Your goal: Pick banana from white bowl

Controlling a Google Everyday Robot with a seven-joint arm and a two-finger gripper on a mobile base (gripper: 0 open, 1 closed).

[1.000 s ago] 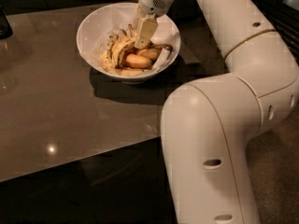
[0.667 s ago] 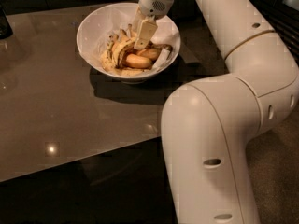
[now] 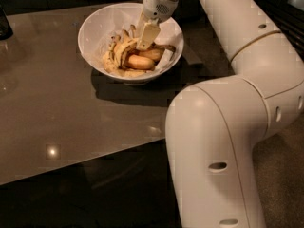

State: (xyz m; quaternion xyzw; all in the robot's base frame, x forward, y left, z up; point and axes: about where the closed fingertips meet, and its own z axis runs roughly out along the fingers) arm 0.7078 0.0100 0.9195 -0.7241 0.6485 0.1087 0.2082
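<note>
The white bowl (image 3: 97,27) stands on the brown table at the far middle. In it lies the banana (image 3: 118,55), pale yellow with dark streaks, curved along the left of the pile. Two plumper orange-yellow bananas (image 3: 140,61) lie beside it on the right. My gripper (image 3: 146,38) reaches down into the bowl from above. Its tip is right at the top of the pale banana, where it meets the orange ones. The contact point itself is hidden.
The glossy table (image 3: 57,108) stretches left and toward me, its front edge running across the lower left. A dark object (image 3: 4,25) stands at the far left edge. My large white arm (image 3: 223,127) fills the right side.
</note>
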